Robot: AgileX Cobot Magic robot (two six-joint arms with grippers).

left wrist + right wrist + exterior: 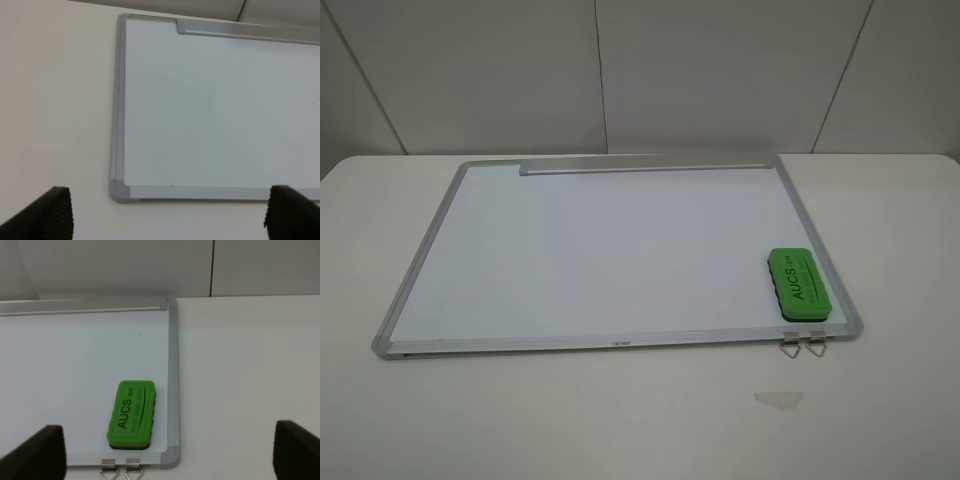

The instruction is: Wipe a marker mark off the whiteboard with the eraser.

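- The right gripper (pixel 167 450) hangs wide open and empty, its fingers framing the green eraser (pixel 132 414), likely lined up for a grasp.
- The left gripper (pixel 167 212) is spread wide too.
- The eraser lies flat on the whiteboard (pixel 590 250), near its right corner above two binder clips (pixel 803 342).
- No marker mark is discernible.

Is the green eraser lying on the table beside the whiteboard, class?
No. The eraser lies on the whiteboard itself, inside its frame near the corner with two metal clips.
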